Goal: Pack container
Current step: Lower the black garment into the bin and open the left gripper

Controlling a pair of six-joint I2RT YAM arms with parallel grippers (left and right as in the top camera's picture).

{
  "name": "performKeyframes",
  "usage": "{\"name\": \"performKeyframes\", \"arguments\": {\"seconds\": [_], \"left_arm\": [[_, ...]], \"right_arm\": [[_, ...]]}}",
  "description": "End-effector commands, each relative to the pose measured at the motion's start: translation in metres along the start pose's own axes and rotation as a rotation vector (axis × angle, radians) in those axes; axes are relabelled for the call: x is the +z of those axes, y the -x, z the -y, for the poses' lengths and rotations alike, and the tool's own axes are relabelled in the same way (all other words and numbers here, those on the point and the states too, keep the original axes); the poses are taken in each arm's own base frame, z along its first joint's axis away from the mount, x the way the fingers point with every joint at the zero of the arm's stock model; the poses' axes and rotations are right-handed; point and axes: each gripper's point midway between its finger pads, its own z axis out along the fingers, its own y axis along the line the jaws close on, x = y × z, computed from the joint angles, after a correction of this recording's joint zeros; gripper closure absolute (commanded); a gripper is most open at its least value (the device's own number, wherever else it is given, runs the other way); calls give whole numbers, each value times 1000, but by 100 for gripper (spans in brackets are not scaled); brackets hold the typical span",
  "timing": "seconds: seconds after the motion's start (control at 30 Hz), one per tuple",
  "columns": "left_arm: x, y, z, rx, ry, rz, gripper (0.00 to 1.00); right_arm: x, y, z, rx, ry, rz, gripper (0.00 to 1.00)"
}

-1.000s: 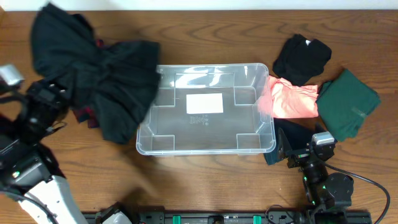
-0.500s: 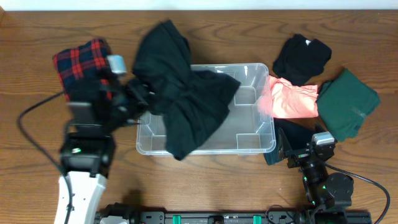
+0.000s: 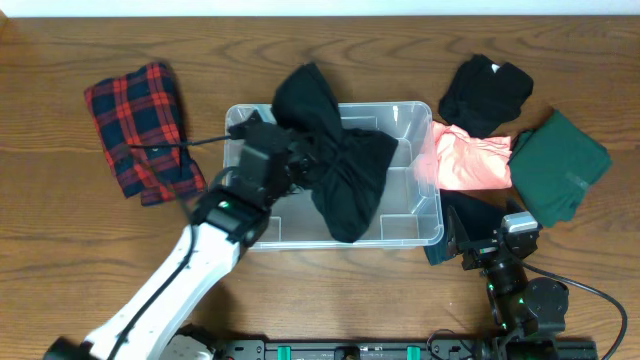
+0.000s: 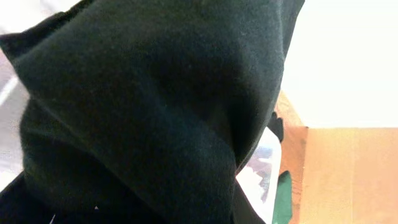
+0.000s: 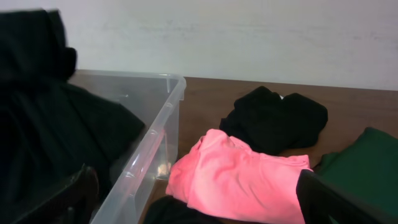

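Overhead: the container sits mid-table, clear plastic. The black garment hangs into it, its top lapping the back rim; nothing else visible inside. Step in hand looks like dropping this item in. Next: let go, then press it flat. Left gripper is buried in cloth, its jaws nearly shut on it. Right gripper is spread wide, empty, near the pink garment.
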Motion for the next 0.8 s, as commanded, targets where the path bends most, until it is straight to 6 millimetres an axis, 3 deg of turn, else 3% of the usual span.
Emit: {"name": "performKeyframes", "arguments": {"seconds": [0.0,0.2,0.37,0.47,0.67,0.77], "left_arm": [[5,-4,22,-43,-61,17,95],[5,-10,46,-26,-147,32,94],[6,-8,40,-52,-120,49,94],[7,-6,27,-50,-61,70,94],[4,0,-27,-22,171,135,96],[3,-3,-34,11,201,119,89]], "right_arm": [[0,-1,1,13,-4,-1,1],[0,-1,1,13,-4,-1,1],[0,-1,1,13,-4,-1,1],[0,-1,1,13,-4,-1,1],[0,-1,1,13,-4,-1,1],[0,-1,1,13,-4,-1,1]]}}
